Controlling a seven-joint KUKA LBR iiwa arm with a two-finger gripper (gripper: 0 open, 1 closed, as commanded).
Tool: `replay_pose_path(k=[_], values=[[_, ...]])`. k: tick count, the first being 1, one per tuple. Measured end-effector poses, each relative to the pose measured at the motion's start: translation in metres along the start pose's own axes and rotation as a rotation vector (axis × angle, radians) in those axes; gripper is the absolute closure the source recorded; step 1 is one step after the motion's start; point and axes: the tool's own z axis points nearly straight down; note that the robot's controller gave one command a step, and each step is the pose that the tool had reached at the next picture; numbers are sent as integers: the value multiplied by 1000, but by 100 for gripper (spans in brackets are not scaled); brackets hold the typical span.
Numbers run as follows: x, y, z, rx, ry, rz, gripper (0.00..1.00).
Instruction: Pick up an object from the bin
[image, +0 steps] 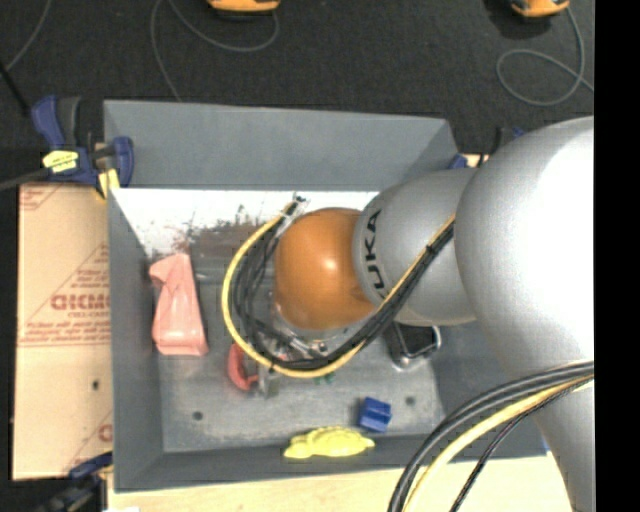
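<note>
My gripper (268, 368) is low in the middle of the bin, mostly hidden under the arm's orange cover and cables. A small red thing (238, 367) lies on the bin floor right at the gripper's left side, touching it or nearly so; I cannot tell whether it is held. To the left, a pink soft thing (177, 306) lies lengthwise near the left wall. A small blue block (374, 413) sits to the lower right of the gripper.
A flat yellow thing (325, 443) lies against the front wall. A black and silver thing (413, 344) pokes out from under the arm at the right. The arm covers the bin's right half.
</note>
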Motion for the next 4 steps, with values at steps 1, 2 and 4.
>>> replay_pose_path(k=[1,2,4], values=[[0,0,0,0,0,1,100],[-4,-2,-23,0,3,-8,100],[-8,0,-83,0,7,2,100]])
